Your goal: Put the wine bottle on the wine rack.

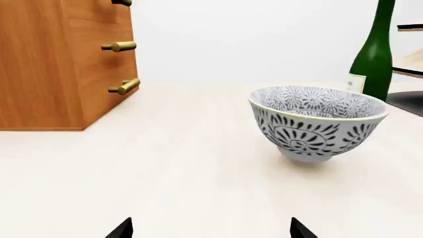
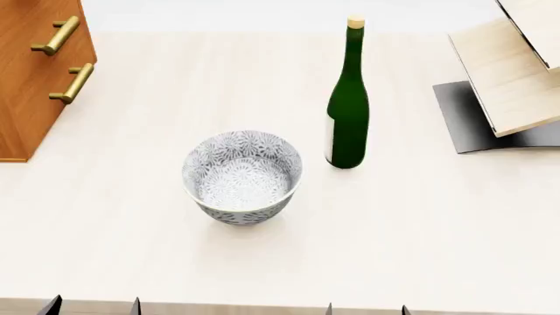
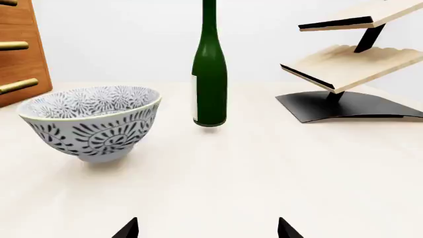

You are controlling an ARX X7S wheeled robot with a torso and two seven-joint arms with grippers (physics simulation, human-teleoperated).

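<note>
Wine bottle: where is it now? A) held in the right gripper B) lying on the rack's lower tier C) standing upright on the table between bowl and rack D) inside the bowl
C: the wine bottle stands upright on the table, with the bowl on one side and the wine rack on the other, touching neither.

The setting was a bare simulated home dining area: pale table [image 2: 420, 223], wooden cabinet [image 2: 31, 79], patterned bowl [image 2: 242, 176], wine bottle [image 2: 348, 111], wine rack [image 2: 512, 79].

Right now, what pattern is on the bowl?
The bowl is white with dark floral and swirling leaf prints, clearest in the right wrist view.
</note>
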